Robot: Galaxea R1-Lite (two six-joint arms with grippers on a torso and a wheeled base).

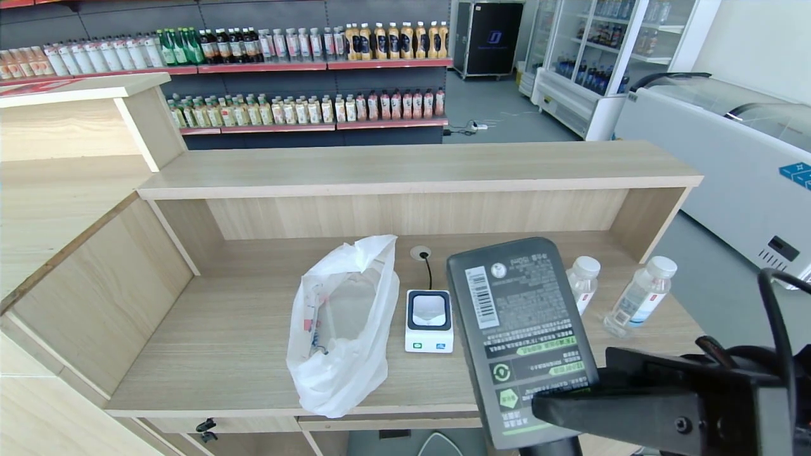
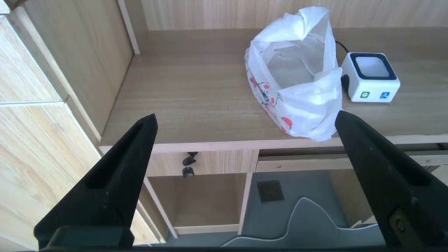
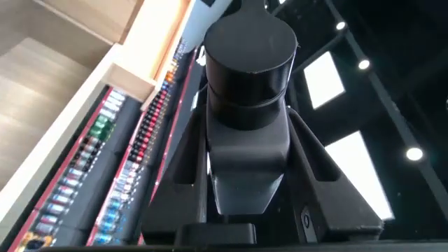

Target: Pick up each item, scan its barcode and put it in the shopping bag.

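My right gripper (image 1: 561, 415) is shut on the lower end of a dark grey flat container (image 1: 519, 329), held up high near the camera. Its barcode label (image 1: 481, 297) faces up. In the right wrist view the container (image 3: 248, 70) stands between the fingers (image 3: 315, 164). The white scanner (image 1: 429, 320) sits on the counter just left of the container. Left of the scanner stands the open white shopping bag (image 1: 342, 323). Two water bottles (image 1: 583, 282) (image 1: 640, 294) stand at the back right. My left gripper (image 2: 245, 122) hangs open before the counter's front edge, facing the bag (image 2: 297, 70) and the scanner (image 2: 369, 75).
A raised ledge (image 1: 418, 168) runs along the back of the wooden counter, with side walls at left (image 1: 95, 297) and right (image 1: 652, 215). The scanner's cable (image 1: 429, 269) goes into a grommet. A chest freezer (image 1: 728, 158) stands right; drink shelves (image 1: 304, 47) stand behind.
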